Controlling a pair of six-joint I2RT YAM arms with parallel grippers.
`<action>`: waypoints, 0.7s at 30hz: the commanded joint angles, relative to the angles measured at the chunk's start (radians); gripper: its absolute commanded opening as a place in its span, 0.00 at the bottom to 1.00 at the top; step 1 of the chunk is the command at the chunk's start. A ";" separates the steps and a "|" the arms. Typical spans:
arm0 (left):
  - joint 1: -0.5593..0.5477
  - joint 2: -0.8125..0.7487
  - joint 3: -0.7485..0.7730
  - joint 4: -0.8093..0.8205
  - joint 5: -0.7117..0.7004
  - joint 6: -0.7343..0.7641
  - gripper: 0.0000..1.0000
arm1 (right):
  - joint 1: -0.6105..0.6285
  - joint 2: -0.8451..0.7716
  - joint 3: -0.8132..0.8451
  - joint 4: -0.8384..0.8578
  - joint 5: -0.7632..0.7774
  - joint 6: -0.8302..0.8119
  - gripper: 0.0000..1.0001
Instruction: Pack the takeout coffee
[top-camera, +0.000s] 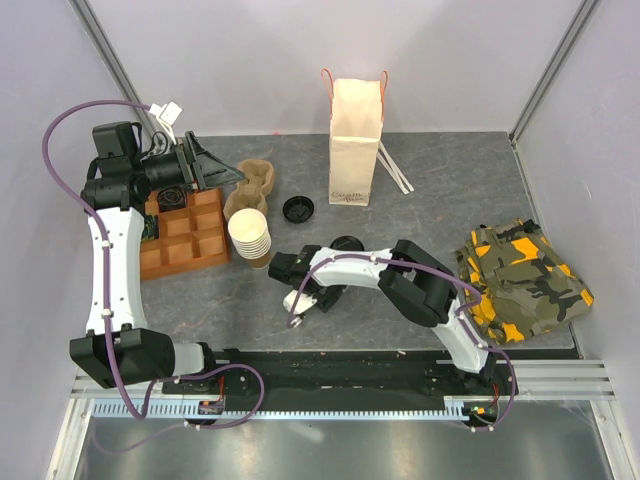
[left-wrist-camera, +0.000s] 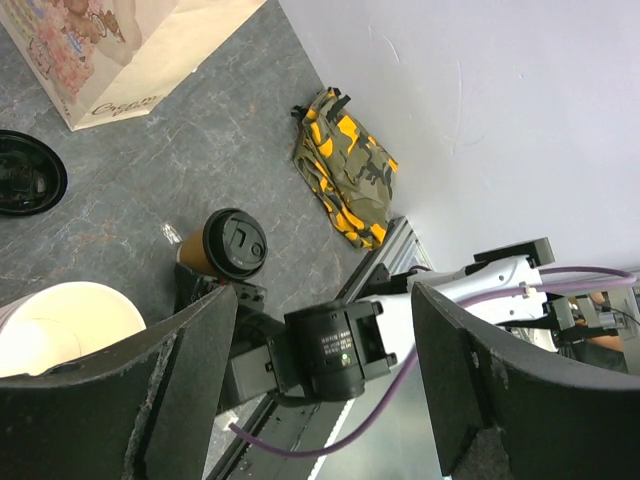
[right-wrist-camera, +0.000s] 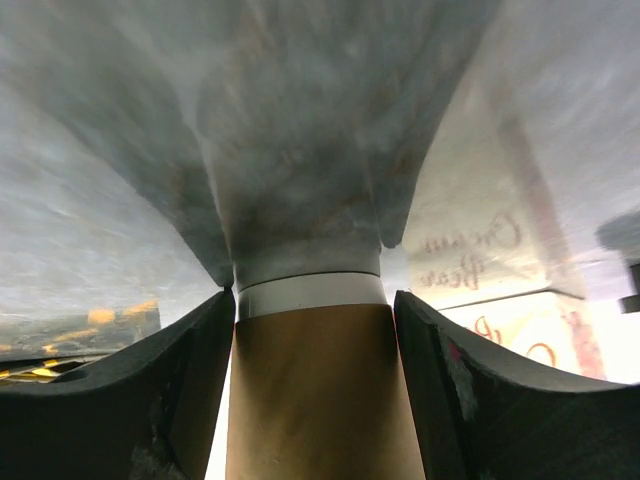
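Observation:
The takeout coffee (top-camera: 347, 243), a tan paper cup with a black lid, stands upright on the grey table in front of the paper bag (top-camera: 355, 140). It also shows in the left wrist view (left-wrist-camera: 232, 245). My right gripper (top-camera: 338, 262) reaches it from the near side. In the right wrist view the cup's tan wall (right-wrist-camera: 320, 400) fills the space between the gripper's (right-wrist-camera: 315, 300) fingers, with the fingers closed against it on both sides. My left gripper (top-camera: 225, 170) is raised at the back left, open and empty (left-wrist-camera: 325, 295).
A stack of lidless cups (top-camera: 250, 235) stands left of the coffee, and a loose black lid (top-camera: 298, 209) lies behind it. A pulp carrier (top-camera: 255, 185) and a brown compartment tray (top-camera: 185, 235) sit at the left. White sticks (top-camera: 395, 170) lie beside the bag. A camouflage pouch (top-camera: 525, 280) is at the right.

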 joint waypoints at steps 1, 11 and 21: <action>0.005 -0.017 -0.003 0.031 0.033 -0.027 0.78 | -0.064 0.001 -0.016 -0.006 0.049 -0.018 0.73; 0.007 -0.017 -0.014 0.034 0.041 -0.021 0.79 | -0.231 -0.020 -0.071 0.053 0.082 -0.078 0.73; 0.005 -0.007 -0.024 0.034 0.036 -0.014 0.79 | -0.397 -0.025 -0.136 0.134 0.134 -0.154 0.73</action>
